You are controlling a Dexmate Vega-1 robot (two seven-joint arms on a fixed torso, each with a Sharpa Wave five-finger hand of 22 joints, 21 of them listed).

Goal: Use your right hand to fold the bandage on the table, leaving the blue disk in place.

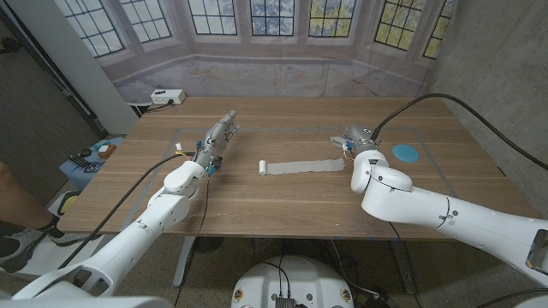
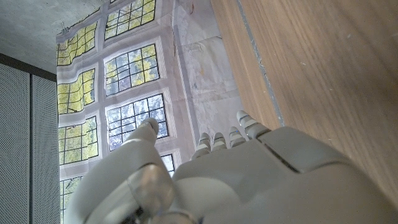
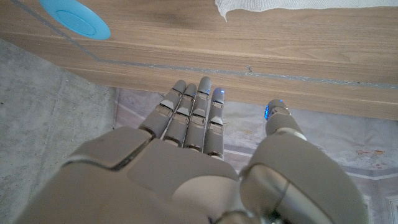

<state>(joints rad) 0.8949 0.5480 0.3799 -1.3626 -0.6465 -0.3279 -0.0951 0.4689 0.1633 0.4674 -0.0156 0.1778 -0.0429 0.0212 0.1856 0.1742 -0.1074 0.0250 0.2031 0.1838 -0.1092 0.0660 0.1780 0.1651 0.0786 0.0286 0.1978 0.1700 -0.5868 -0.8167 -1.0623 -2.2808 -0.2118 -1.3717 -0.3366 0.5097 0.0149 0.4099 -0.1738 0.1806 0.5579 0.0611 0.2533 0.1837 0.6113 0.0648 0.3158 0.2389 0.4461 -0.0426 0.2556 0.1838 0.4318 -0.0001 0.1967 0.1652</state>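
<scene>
Left arm first, since it sits furthest over on that side: the left hand (image 1: 217,139) is parked well away from the action with its fingers stretched out straight and holding nothing. The left wrist view shows the same hand (image 2: 249,180) extended toward the window backdrop, nothing in it. Makes sense, the task is a right-hand job, so this one looks like it's just kept out of the way.

Moving toward the middle, the bandage (image 1: 295,166) lies unrolled in a flat strip across the wooden table (image 1: 282,210), with a small rolled bit at its left end. It isn't folded yet, so the job looks barely started.

Next over, the right hand (image 1: 354,144) sits right at the strip's right end, hovering well above it, not touching. In the right wrist view the right hand (image 3: 193,155) has its fingers straight and loosely together, thumb off to the side, gripping nothing, and the bandage's frayed end (image 3: 298,5) is close by. Looks like it's lining up to pinch that end and carry it over toward the rolled end.

Furthest right, the blue disk (image 1: 406,153) sits on the table near the right hand but apart from the bandage. It's close enough that a sloppy wrist swing could nudge it.
</scene>
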